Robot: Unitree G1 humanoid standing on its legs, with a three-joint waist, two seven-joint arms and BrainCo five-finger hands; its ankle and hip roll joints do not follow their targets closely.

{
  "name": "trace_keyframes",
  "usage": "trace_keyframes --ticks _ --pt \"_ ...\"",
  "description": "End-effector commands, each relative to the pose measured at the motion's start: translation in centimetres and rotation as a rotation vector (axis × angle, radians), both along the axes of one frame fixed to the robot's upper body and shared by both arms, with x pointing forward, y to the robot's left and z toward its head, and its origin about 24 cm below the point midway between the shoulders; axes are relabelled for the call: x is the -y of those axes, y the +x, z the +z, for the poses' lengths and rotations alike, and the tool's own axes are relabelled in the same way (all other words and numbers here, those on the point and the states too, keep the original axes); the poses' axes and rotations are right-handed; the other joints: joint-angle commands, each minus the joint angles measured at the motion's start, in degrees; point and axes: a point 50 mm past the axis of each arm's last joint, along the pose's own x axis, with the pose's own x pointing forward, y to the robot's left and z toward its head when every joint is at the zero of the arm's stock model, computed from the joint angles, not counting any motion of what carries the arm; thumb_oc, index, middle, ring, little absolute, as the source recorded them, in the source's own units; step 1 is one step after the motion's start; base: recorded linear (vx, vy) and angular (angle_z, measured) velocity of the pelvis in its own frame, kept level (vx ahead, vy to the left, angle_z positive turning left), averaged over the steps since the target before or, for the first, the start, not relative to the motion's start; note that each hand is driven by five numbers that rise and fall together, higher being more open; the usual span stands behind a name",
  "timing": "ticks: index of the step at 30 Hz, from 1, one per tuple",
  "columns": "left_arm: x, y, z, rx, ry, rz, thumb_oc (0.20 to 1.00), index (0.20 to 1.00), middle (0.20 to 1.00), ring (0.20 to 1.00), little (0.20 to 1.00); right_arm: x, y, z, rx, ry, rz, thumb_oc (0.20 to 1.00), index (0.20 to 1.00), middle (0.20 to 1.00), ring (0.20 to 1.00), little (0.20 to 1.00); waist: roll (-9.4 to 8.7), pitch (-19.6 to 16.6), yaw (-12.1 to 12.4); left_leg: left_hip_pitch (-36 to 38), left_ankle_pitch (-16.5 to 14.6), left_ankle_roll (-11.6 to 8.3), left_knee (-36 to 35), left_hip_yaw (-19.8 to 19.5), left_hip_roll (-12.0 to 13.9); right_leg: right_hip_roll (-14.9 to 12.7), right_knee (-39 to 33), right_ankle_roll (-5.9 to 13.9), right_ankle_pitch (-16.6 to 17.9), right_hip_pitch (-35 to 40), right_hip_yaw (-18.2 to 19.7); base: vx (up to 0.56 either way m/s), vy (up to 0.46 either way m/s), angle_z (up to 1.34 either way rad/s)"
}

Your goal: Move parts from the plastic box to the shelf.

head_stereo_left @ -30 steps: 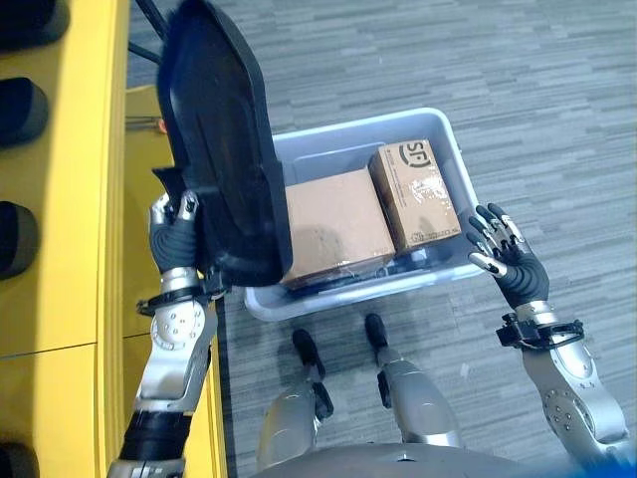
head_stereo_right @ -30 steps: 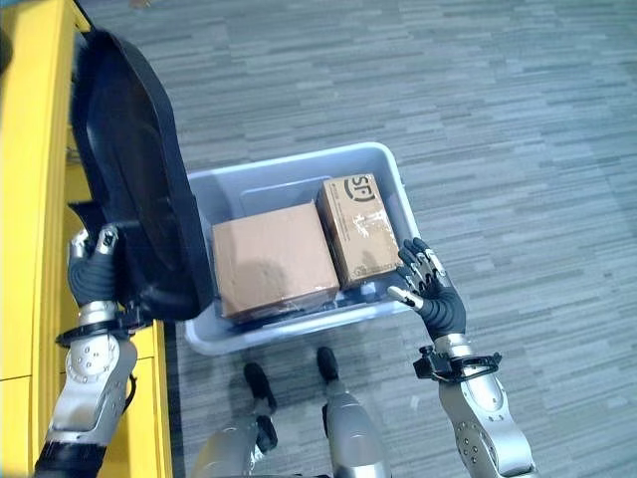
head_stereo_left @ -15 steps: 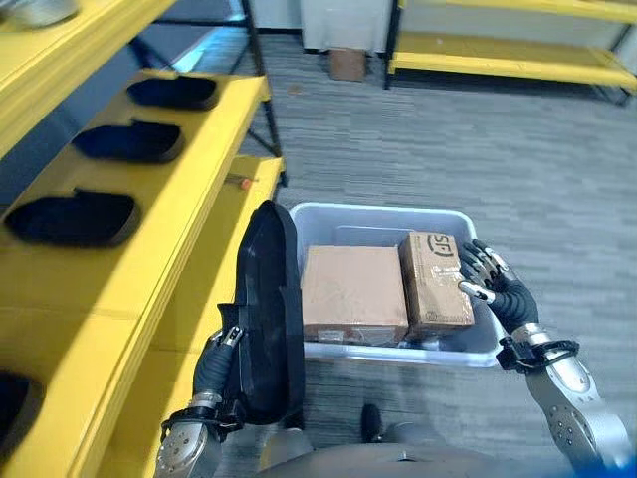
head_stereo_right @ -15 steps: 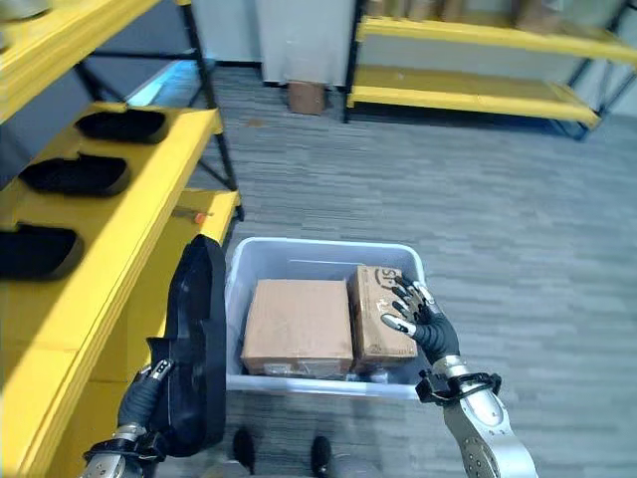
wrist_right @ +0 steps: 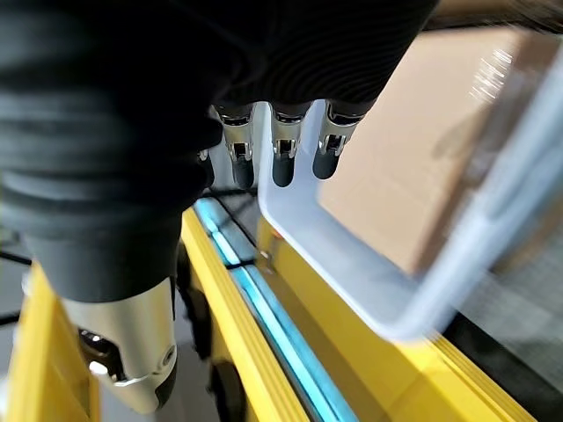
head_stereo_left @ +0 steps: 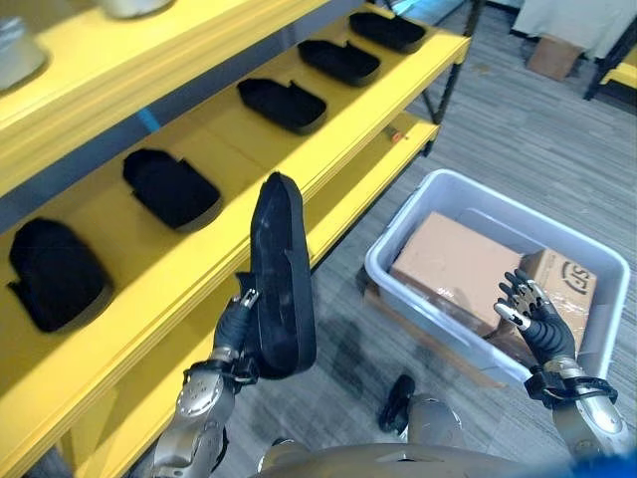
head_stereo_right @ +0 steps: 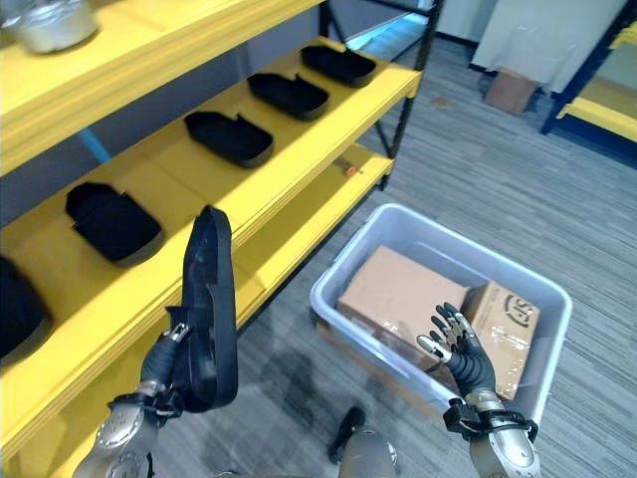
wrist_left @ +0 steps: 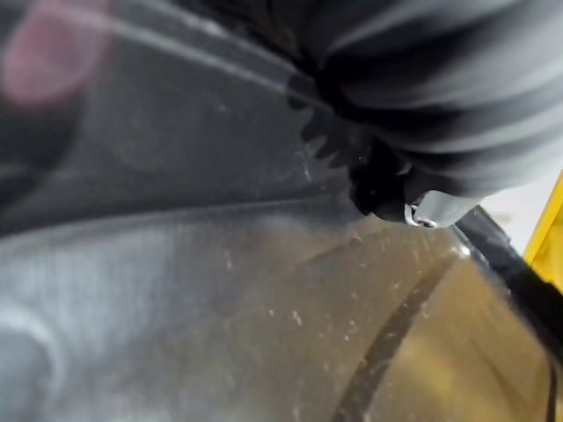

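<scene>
My left hand (head_stereo_left: 237, 321) grips the black part (head_stereo_left: 281, 279), held roughly level, long axis pointing forward, beside the yellow shelf (head_stereo_left: 199, 239). My right hand (head_stereo_left: 532, 317) hangs unclenched over the plastic box (head_stereo_left: 418, 214).

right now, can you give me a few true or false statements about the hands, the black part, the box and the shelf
1. The left hand holds a black part on edge. True.
2. The black part already lies flat on the yellow shelf. False: it is in the left hand, in front of the shelf, not set down.
3. Several black parts lie in a row on the shelf. True.
4. The right hand grips a cardboard box. False: its fingers are spread and hold nothing, near the plastic box.
5. The plastic box holds two cardboard boxes. True.
6. The plastic box stands on the shelf. False: it stands on a brown support beside the shelf.
</scene>
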Motion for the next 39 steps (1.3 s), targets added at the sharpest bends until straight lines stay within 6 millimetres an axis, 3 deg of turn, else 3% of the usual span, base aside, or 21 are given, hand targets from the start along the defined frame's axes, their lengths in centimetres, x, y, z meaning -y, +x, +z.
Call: trace_keyframes --ticks 1,5,7,10,11,13,14,15,16,17,18,21,25,26,30,33,35,36,38,39 --pt "-2.7 -0.9 3.4 0.141 0.108 0.042 0.2 0.2 0.2 0.2 0.2 0.0 1.2 1.7 0.106 -0.013 0.0 1.0 1.0 1.0 1.0 1.0 -1.46 0.2 0.8 -1.8 3.5 0.82 -0.8 -0.5 2.1 1.3 -2.5 5.51 -1.4 4.1 3.4 -0.07 0.195 0.26" --pt "-3.3 -1.3 3.3 0.131 0.124 0.071 0.2 0.2 0.2 0.2 0.2 -0.5 1.3 1.4 0.096 -0.002 0.025 1.0 1.0 1.0 1.0 1.0 -2.74 1.1 2.5 -2.7 2.0 1.89 -0.7 -1.8 0.1 -0.4 -4.0 7.27 1.2 5.1 2.3 -0.07 0.206 0.26" --pt "-4.1 -1.7 3.5 0.125 0.154 0.093 0.2 0.2 0.2 0.2 0.2 -1.1 1.7 1.2 0.092 0.008 0.053 1.0 1.0 1.0 1.0 1.0 -4.56 2.2 4.5 -5.5 -0.3 3.57 2.0 -4.2 -2.7 -2.5 -6.0 9.49 4.8 6.4 1.3 -0.1 0.287 0.37" --pt "-4.7 -1.7 3.8 0.13 0.189 0.104 0.2 0.2 0.2 0.2 0.2 -1.9 2.2 1.0 0.098 0.029 0.059 1.0 1.0 1.0 1.0 1.0 -5.79 3.2 6.0 -8.4 -2.9 5.26 6.0 -7.3 -5.9 -4.8 -7.7 11.71 9.0 7.7 1.4 -0.09 0.405 1.11" --pt "-5.1 -1.6 4.1 0.137 0.223 0.1 0.2 0.2 0.2 0.2 0.2 -2.5 2.3 0.4 0.077 0.059 0.069 1.0 1.0 1.0 1.0 1.0 -5.93 3.1 6.5 -8.7 -3.6 6.51 6.1 -8.9 -8.4 -5.9 -9.4 13.1 12.3 8.3 3.3 -0.04 0.586 0.98" --pt "-5.5 -1.5 4.6 0.152 0.262 0.092 0.2 0.2 0.2 0.2 0.2 -3.6 2.2 -0.5 0.051 0.139 0.081 1.0 1.0 1.0 1.0 1.0 -5.29 1.6 5.9 -7.2 -2.3 7.35 2.2 -9.8 -9.6 -5.3 -10.0 13.49 14.6 7.2 8.0 0.01 0.481 0.49" --pt "-5.5 -1.3 4.7 0.159 0.272 0.09 0.2 0.2 0.2 0.2 0.2 -3.9 2.3 -0.6 0.048 0.152 0.094 1.0 1.0 1.0 1.0 1.0 -4.76 1.4 5.1 -6.5 -1.6 7.86 0.6 -10.7 -9.8 -3.6 -8.4 13.08 13.6 5.8 11.9 0.06 0.41 0.48" --pt "-5.4 -1.0 4.7 0.166 0.276 0.084 0.2 0.2 0.2 0.2 0.2 -4.2 2.5 -0.6 0.054 0.168 0.112 1.0 1.0 1.0 1.0 1.0 -3.92 1.2 4.2 -4.9 0.1 8.49 -2.2 -11.2 -10.1 2.3 -2.2 11.1 8.0 1.8 19.0 0.06 0.425 0.39" --pt "-5.2 -0.8 4.6 0.166 0.271 0.077 0.2 0.2 0.2 0.2 0.2 -4.1 2.5 -0.5 0.056 0.171 0.114 1.0 1.0 1.0 1.0 1.0 -3.79 1.0 3.6 -4.4 0.5 8.83 -2.5 -11.9 -10.5 5.4 0.1 10.23 5.3 1.4 20.5 -0.02 0.307 0.2" --pt "-5.2 -0.8 4.6 0.167 0.27 0.077 0.2 0.2 0.2 0.2 0.2 -4.1 2.5 -0.5 0.057 0.17 0.114 1.0 1.0 1.0 1.0 1.0 -3.94 1.1 3.6 -4.9 1.5 9.02 -2.5 -11.3 -10.6 5.2 0.1 9.33 5.9 1.0 19.9 -0.02 0.19 0.06" --pt "-4.4 -0.3 4.2 0.159 0.254 0.041 0.2 0.2 0.2 0.2 0.2 -3.4 2.1 -0.5 0.061 0.162 0.091 1.0 1.0 1.0 1.0 1.0 -4.27 0.5 1.8 -5.1 2.1 9.05 -2.5 -13.1 -11.4 11.6 2.8 7.61 1.8 0.0 24.1 -0.02 0.121 0.27" --pt "-3.6 0.0 3.5 0.141 0.234 0.005 0.2 0.2 0.2 0.2 0.2 -2.4 1.1 -0.9 0.039 0.16 0.049 1.0 1.0 1.0 1.0 1.0 -5.6 -0.9 -0.2 -5.1 2.5 8.5 -2.5 -15.7 -12.7 17.6 -0.3 5.79 -1.5 1.5 28.6 0.03 0.072 1.0" --pt "-3.7 -0.4 3.4 0.137 0.226 0.013 0.2 0.2 0.2 0.2 0.2 -2.2 0.8 -1.2 0.016 0.148 0.053 1.0 1.0 1.0 1.0 1.0 -7.12 -2.8 0.4 -5.8 2.9 8.18 -2.5 -16.4 -13.2 18.8 -7.9 5.24 -1.2 4.6 31.5 -0.02 -0.039 0.65" --pt "-3.7 -0.7 3.0 0.123 0.207 0.035 0.2 0.2 0.2 0.2 0.2 -2.4 1.1 -1.1 0.017 0.148 0.066 1.0 1.0 1.0 1.0 1.0 -7.3 -3.1 1.2 -5.5 3.0 8.1 -2.5 -16.5 -13.3 19.4 -9.9 5.01 -1.0 6.3 34.0 -0.01 -0.063 -0.33" --pt "-3.9 -2.1 2.1 0.073 0.167 0.073 0.2 0.2 0.2 0.2 0.2 -2.2 1.0 -0.9 0.012 0.13 0.09 1.0 1.0 1.0 1.0 1.0 -7.27 -4.1 2.7 -4.9 2.5 8.29 -1.8 -16.8 -13.7 18.8 -12.4 4.48 -1.0 8.6 33.0 0.0 -0.051 0.04" --pt "-3.9 -2.3 1.8 0.061 0.158 0.085 0.2 0.2 0.2 0.2 0.2 -1.6 0.8 -0.8 0.0 0.11 0.086 1.0 1.0 1.0 1.0 1.0 -7.61 -2.2 3.4 -8.3 1.1 7.29 6.7 -17.9 -14.8 18.0 -13.2 3.28 -1.4 9.5 32.1 -0.08 -0.05 0.3" --pt "-3.9 -2.0 1.9 0.072 0.152 0.089 0.2 0.2 0.2 0.2 0.2 -1.0 0.8 -0.6 -0.004 0.075 0.087 1.0 1.0 1.0 1.0 1.0 -7.8 -0.1 4.2 -11.5 0.7 5.21 14.0 -19.6 -15.6 17.5 -13.2 2.4 -1.3 9.6 31.7 -0.17 -0.014 0.56" --pt "-3.8 -1.8 2.1 0.081 0.149 0.09 0.2 0.2 0.2 0.2 0.2 -0.8 0.8 -0.5 0.0 0.069 0.083 1.0 1.0 1.0 1.0 1.0 -7.9 0.5 4.1 -12.2 0.2 4.8 15.5 -19.5 -14.8 17.1 -13.2 2.31 -1.2 9.6 31.4 -0.15 0.02 0.52" --pt "-3.8 -1.7 2.3 0.09 0.141 0.104 0.2 0.2 0.2 0.2 0.2 -0.5 0.9 -0.4 0.002 0.066 0.065 1.0 1.0 1.0 1.0 1.0 -8.76 0.5 3.8 -10.8 -1.8 5.63 14.9 -18.2 -9.3 15.2 -12.3 2.74 -1.2 9.3 31.3 -0.06 0.072 0.31" --pt "-3.8 -1.9 2.3 0.091 0.138 0.112 0.2 0.2 0.2 0.2 0.2 -0.6 0.7 -0.6 -0.01 0.073 0.062 1.0 1.0 1.0 1.0 1.0 -8.64 -0.4 3.9 -9.3 0.2 5.56 11.6 -19.8 -4.7 14.5 -11.5 2.82 -1.9 8.9 31.9 0.02 0.123 0.09"
